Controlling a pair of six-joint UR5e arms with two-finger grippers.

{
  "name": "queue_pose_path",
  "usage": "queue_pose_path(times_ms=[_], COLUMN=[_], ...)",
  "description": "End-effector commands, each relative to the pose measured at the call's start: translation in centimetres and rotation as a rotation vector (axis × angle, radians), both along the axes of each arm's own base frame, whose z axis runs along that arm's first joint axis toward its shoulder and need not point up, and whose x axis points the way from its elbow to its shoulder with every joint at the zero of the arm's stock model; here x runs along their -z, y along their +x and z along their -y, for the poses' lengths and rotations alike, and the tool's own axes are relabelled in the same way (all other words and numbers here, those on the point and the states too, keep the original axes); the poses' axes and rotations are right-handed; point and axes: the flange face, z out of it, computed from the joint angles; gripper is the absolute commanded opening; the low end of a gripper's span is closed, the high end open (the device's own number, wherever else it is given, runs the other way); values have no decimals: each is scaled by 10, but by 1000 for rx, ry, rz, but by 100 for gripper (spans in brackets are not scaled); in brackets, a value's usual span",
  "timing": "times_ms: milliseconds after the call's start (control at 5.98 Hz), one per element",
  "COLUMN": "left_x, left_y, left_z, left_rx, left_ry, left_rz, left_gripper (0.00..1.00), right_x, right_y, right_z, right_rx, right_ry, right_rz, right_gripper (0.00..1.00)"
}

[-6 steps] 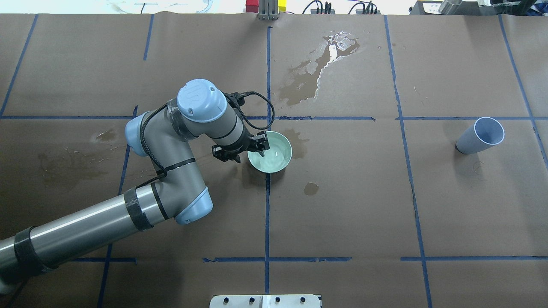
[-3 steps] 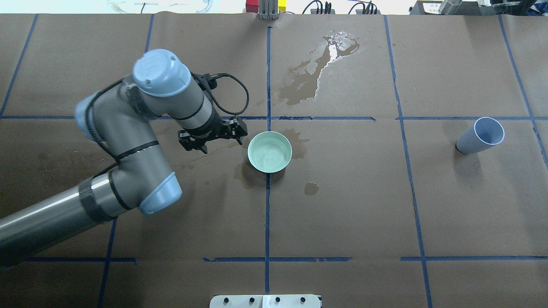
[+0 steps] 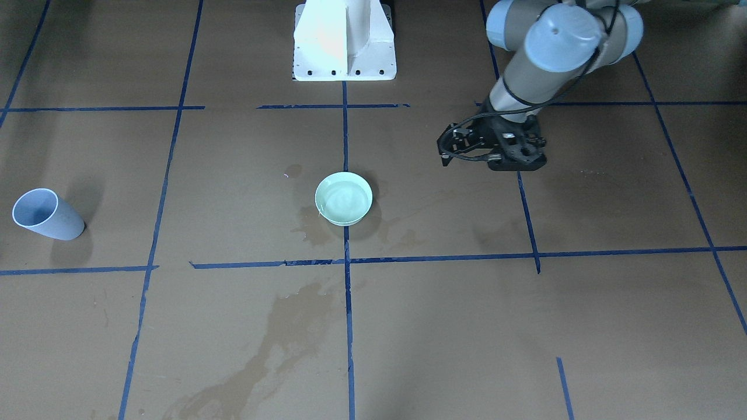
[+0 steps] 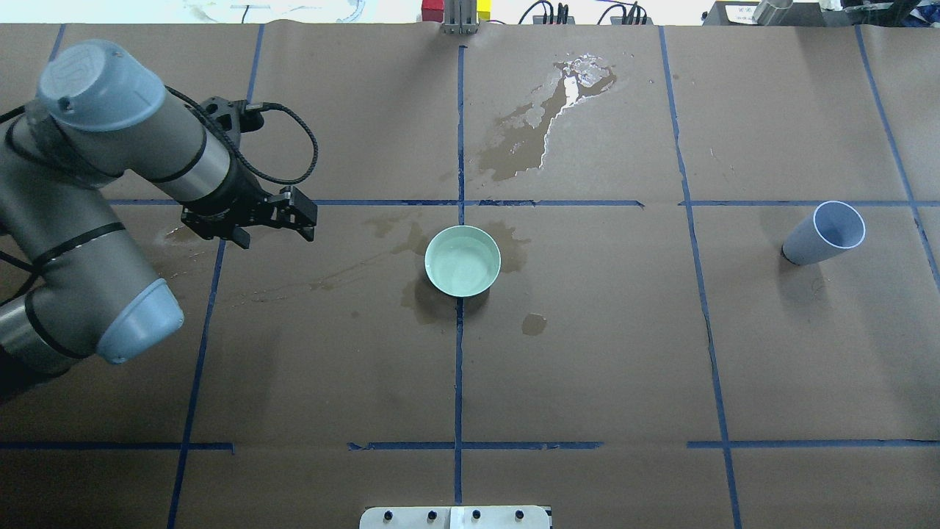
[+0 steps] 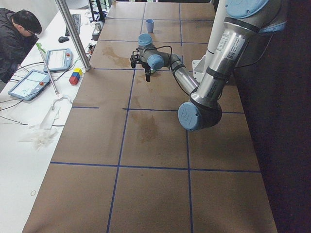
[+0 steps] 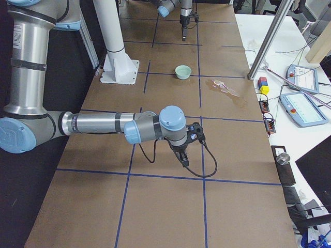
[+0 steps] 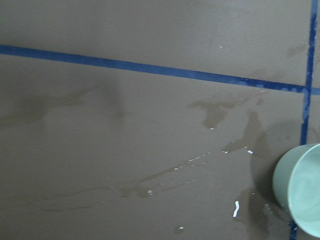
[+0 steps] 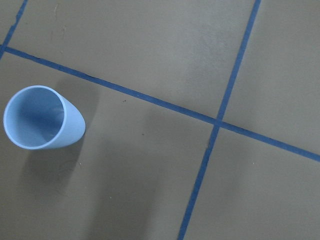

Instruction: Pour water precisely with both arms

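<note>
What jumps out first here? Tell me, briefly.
The pale green bowl of water at the centre of the table, ringed by damp stains. Beyond it a shiny spill darkens the surface, while the left gripper hangs off to the bowl's left and a blue cup sits far right.

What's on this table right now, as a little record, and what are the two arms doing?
Centre: pale green bowl, upright on a tape line, water inside
Robot's right: light blue cup, upright, standing alone
Left arm: left pincer apart from the bowl, on the robot's left side, holding nothing; open
Right arm: right pincer over brown paper, holding nothing; open or shut unclear
Spills: wet patches around the bowl and beyond it
</note>
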Motion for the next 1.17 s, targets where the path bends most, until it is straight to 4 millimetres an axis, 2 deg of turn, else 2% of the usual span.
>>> queue_pose_path(times_ms=[0, 335, 502, 669, 1004], left_x=[-19, -21, -20, -20, -24], left_y=[-19, -18, -17, -16, -14], left_z=[3, 3, 3, 2, 3], left_rx=[-17, -17, -15, -17, -17], left_ry=[18, 14, 12, 9, 2], left_rz=[9, 13, 12, 12, 17], left_gripper=[100, 100, 100, 100, 100], right_x=[59, 126, 149, 139, 92], right_y=[-17, -74, -113, -143, -183], right_z=[3, -7, -13, -31, -86], right_rx=[-121, -163, -204, -245, -335], right_ry=[-34, -95, -104, -72, 10], right_rz=[93, 144, 121, 119, 103], right_gripper=[100, 100, 99, 99, 99])
